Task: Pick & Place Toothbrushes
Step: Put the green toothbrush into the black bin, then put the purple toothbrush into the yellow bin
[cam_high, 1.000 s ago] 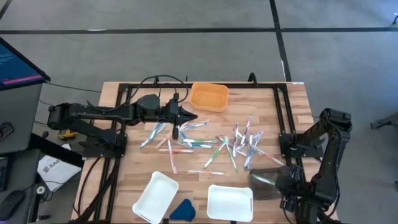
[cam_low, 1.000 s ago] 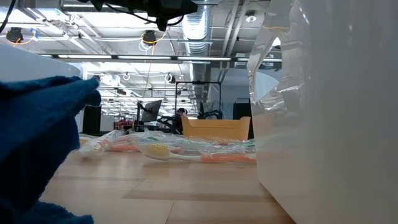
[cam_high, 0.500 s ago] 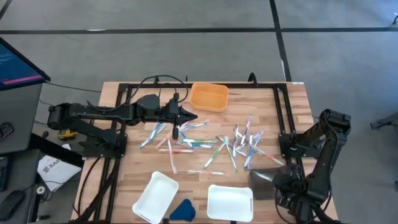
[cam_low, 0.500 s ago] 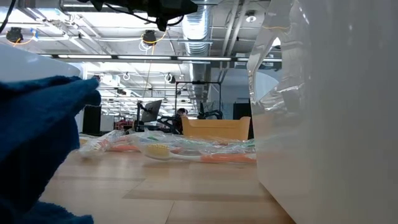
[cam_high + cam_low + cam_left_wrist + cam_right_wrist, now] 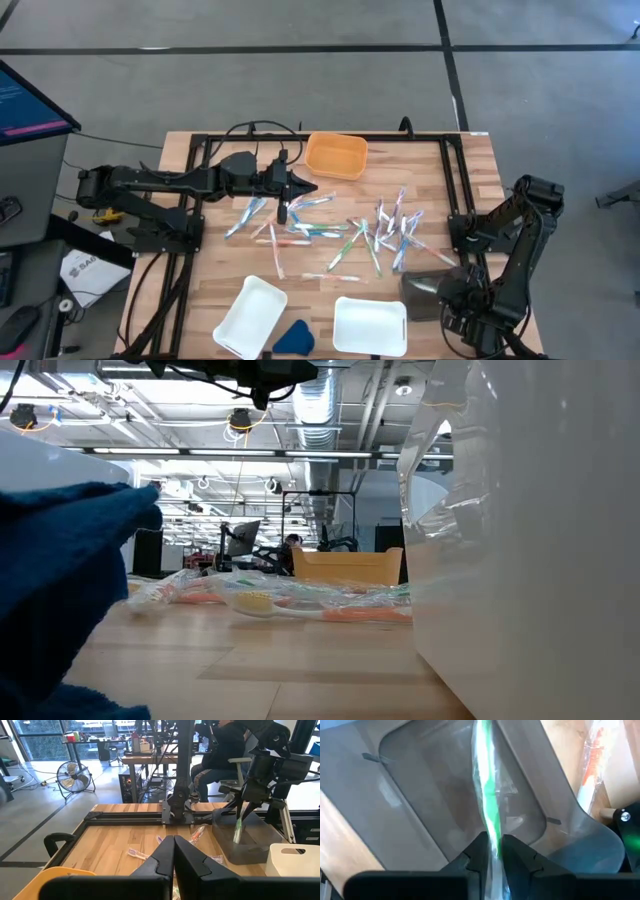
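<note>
Pinching a slim green wrapped toothbrush (image 5: 490, 805), right claw (image 5: 492, 851) over smooth grey tray (image 5: 420, 805), left claw (image 5: 173, 851) clenched.

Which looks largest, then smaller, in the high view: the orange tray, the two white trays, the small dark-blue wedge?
1. The two white trays, left and right: alike in size, so no ranking between them.
2. The orange tray: slightly smaller.
3. The dark-blue wedge: clearly smallest, just above the picture's bottom edge.

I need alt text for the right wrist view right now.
The right gripper holds a green toothbrush in a clear wrapper, pointing down over the grey tray. An orange toothbrush lies on the wooden table beside the tray.
</note>
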Motion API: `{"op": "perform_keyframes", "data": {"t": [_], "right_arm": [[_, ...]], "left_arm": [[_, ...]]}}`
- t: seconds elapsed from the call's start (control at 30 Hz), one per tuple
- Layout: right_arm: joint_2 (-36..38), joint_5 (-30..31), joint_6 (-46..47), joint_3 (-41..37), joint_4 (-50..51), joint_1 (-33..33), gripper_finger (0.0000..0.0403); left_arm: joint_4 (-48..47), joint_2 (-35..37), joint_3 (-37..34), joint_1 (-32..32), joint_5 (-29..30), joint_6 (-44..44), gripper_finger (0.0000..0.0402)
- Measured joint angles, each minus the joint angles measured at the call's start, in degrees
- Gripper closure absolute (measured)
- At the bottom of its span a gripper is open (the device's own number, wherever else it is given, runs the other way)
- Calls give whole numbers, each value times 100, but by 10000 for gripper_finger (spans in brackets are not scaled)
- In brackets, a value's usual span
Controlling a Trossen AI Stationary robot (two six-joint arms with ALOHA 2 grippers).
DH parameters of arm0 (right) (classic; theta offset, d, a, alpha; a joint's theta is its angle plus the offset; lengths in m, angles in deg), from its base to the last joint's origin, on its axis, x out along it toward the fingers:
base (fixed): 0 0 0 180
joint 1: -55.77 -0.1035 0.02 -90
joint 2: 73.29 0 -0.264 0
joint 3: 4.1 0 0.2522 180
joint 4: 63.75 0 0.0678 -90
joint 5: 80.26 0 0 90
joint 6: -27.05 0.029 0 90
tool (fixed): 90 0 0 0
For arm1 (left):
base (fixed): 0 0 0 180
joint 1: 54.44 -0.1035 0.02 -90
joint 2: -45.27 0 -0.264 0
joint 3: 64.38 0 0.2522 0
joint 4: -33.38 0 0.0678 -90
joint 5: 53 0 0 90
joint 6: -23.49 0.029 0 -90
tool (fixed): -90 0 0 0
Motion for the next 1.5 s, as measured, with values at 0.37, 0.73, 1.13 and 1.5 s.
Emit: {"op": "perform_keyframes", "data": {"t": [0.37, 0.73, 1.13, 1.5], "right_arm": [[0, 7, 607, 0, 605, 0, 335], [0, 11, 317, 0, 836, 59, 327], [0, 324, -806, 2, 865, 667, 327], [0, 1303, -1843, 4, 865, 1164, 327]], "left_arm": [[0, 0, -2, -2, -1, 1, 399], [-2, 0, -2, 0, 0, 1, 399], [-2, 0, -4, -1, 0, 1, 399], [-4, 0, -4, -2, 0, 2, 399]]}}
